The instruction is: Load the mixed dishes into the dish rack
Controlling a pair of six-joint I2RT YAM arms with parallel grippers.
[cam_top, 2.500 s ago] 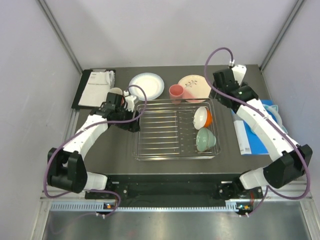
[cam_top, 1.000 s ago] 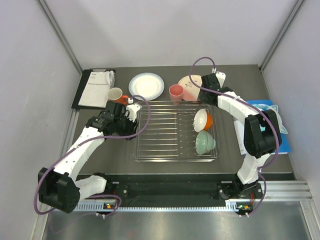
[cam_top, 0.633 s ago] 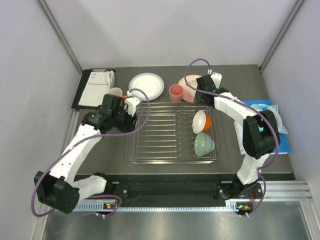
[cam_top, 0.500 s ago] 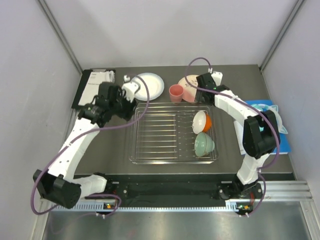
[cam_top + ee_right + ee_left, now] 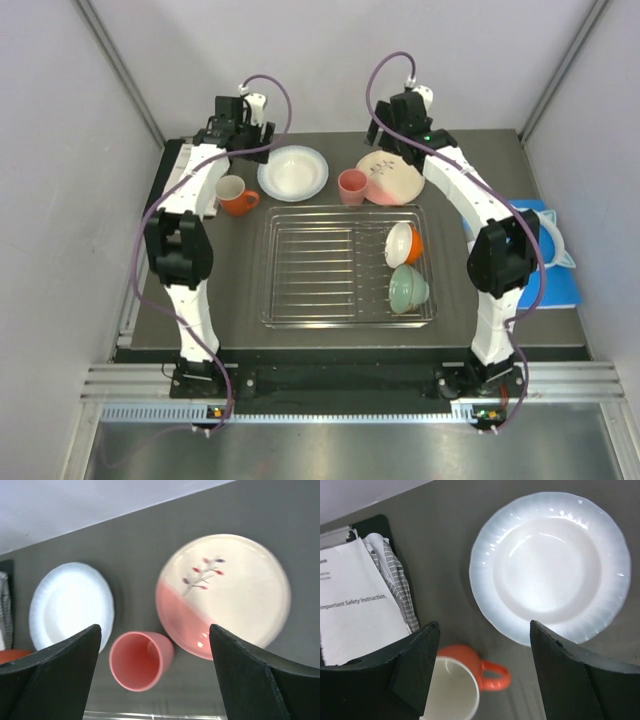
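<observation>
The left gripper (image 5: pixel 484 626) hangs over the far left of the counter (image 5: pixel 230 280) with its jaws spread wide and nothing between them. Below it, the orange-handled mug (image 5: pixel 454 690) stands upright just under the left finger, and the blue-rimmed white plate (image 5: pixel 550 567) lies flat past the right finger, near the mug but apart from it. A white booklet (image 5: pixel 355 605) lies further left. The right gripper (image 5: pixel 154 628) hovers over the far middle of the counter, jaws likewise wide and empty. The pink cup (image 5: pixel 141 660) stands upright almost straight below the gap, and the floral plate (image 5: pixel 225 595) lies flat just beside it on the right. From above, all four dishes sit outside the far edge of the dish rack (image 5: pixel 320 270). Inside the rack, at its right end, an orange bowl (image 5: pixel 403 240) and a mint-green bowl (image 5: pixel 408 285) lean on edge.
</observation>
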